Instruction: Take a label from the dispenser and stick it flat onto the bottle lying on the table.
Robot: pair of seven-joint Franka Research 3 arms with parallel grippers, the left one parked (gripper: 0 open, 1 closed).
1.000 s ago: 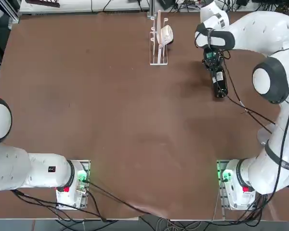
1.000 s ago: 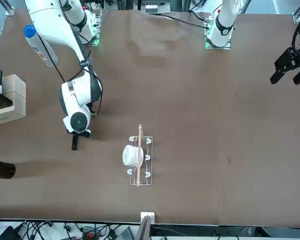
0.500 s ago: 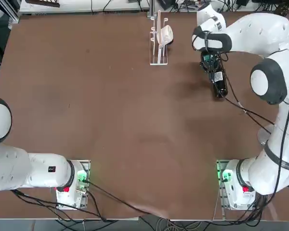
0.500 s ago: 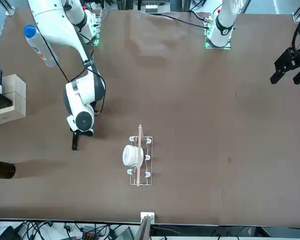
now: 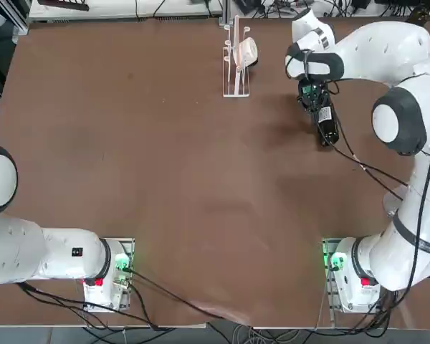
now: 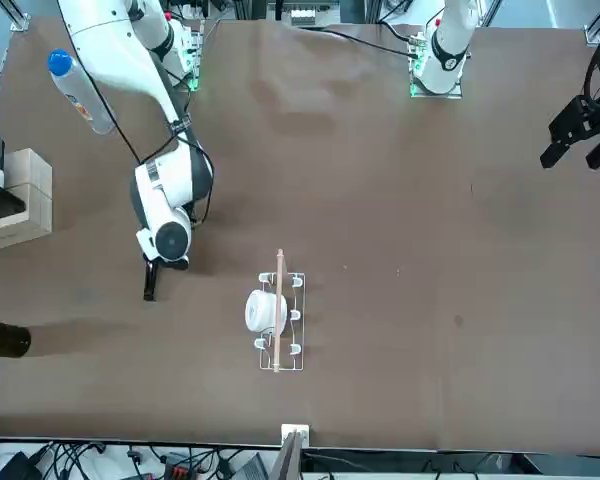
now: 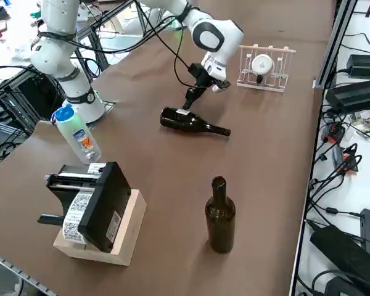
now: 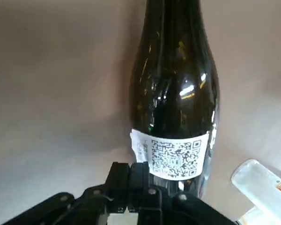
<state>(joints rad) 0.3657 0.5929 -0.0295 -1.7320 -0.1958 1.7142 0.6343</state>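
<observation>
- Since a second ago my right arm has crept a little in the top view toward about 8 o'clock; the wine bottle (image 7: pixel 188 121) itself has not shifted.
- My pincer (image 8: pixel 147 180) is clenched with nothing between the fingers, its tips at the near edge of the label (image 8: pixel 174 156), which already sits across the bottle's body with its dark code facing up.
- The bottle lies on its side on the worktop, neck pointing away from the wrist camera. In the top view it sits at roughly 10 o'clock from the label dispenser (image 5: pixel 237 57), well apart from it.
- I judge the step in hand is pressing the label flat, so I should keep the fingers clenched and use them as one blunt pad.
- The glass is round and may roll, so I would press straight down on the crest, not off to either side.
- I would stroke gently from the label's middle out toward its edges, since I cannot tell whether the corners are fully down.
- The upright bottle (image 7: pixel 220 216) and the clear plastic bottle (image 7: pixel 78 132) stand clear of this work, as does the label printer (image 7: pixel 95 206).
</observation>
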